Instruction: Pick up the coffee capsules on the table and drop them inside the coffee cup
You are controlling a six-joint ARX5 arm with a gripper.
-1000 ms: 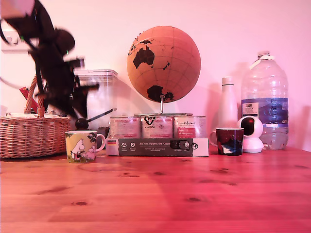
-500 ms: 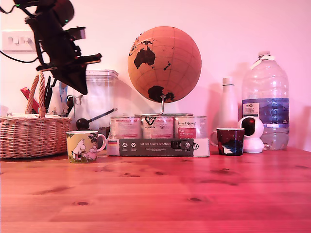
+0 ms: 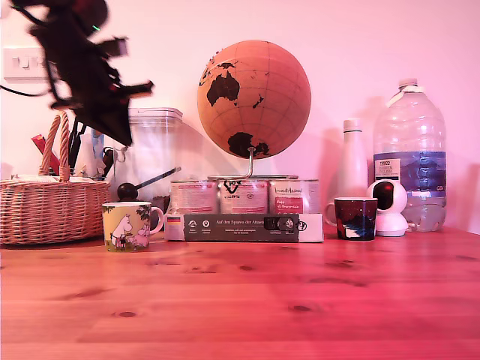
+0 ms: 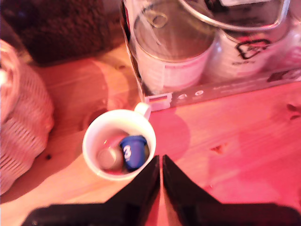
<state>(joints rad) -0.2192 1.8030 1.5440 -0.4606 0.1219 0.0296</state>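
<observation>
Since the arm has risen from low beside the wicker basket (image 3: pixel 52 210) a second ago to high above the coffee cup, with only a small shift in the last half second, I judge that it is leaving after a drop and not going down for a new pick. The gripper (image 4: pixel 161 165) hangs well above the coffee cup (image 4: pixel 118 144), with its two black fingers (image 4: pixel 146 181) pressed together so that only a thin line shows between them, and it holds nothing. Directly below it and slightly to one side, the cup stands upright on the wooden table (image 3: pixel 300 300), just beside the dark cardboard tray of tins (image 3: pixel 244 226). Inside the cup lie both coffee capsules: the blue capsule (image 4: pixel 132 151) with a white "3" on it, lying on its side, and the whitish-grey capsule (image 4: pixel 107 158) touching it on the cup's floor. No capsule shows on the table in either view, so the task looks finished to me, though the exterior view cannot show inside the cup. The other containers are farther from the gripper: the clear storage jar (image 3: pixel 154 157) behind the cup holds something dark at its bottom, and the basket holds things that I cannot identify.
</observation>
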